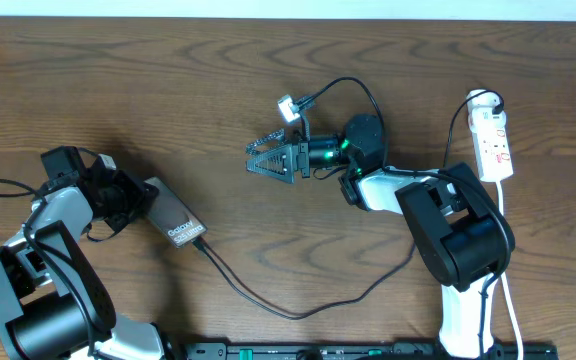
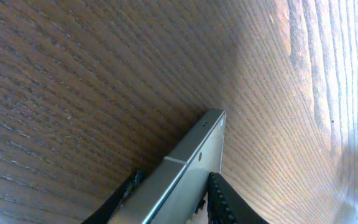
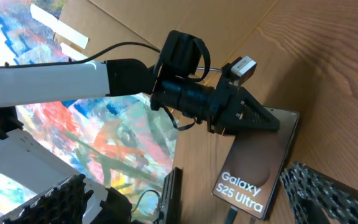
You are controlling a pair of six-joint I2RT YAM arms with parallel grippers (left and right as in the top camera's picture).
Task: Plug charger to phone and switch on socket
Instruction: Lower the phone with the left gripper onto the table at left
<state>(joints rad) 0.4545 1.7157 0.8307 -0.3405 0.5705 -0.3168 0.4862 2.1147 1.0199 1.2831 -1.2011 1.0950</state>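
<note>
The phone (image 1: 176,222) lies at an angle on the wooden table at the left, its "Galaxy" lettering facing up. My left gripper (image 1: 148,205) is partly open around the phone's upper end. In the left wrist view the phone's metal edge (image 2: 194,155) sits between the fingers (image 2: 173,200). The charger (image 1: 268,305), a thin black cable, runs from the phone's lower end across the front of the table towards the right arm. Its tip (image 3: 230,216) sits at the phone's bottom edge (image 3: 260,162). The socket (image 1: 492,140) lies at the far right. My right gripper (image 1: 258,162) is open and empty mid-table, with its fingers (image 3: 188,193) spread wide.
The socket's white cord (image 1: 508,270) runs down the right side past the right arm's base. A black plug (image 1: 492,101) sits in the socket's far end. A black rail (image 1: 368,350) runs along the table's front edge.
</note>
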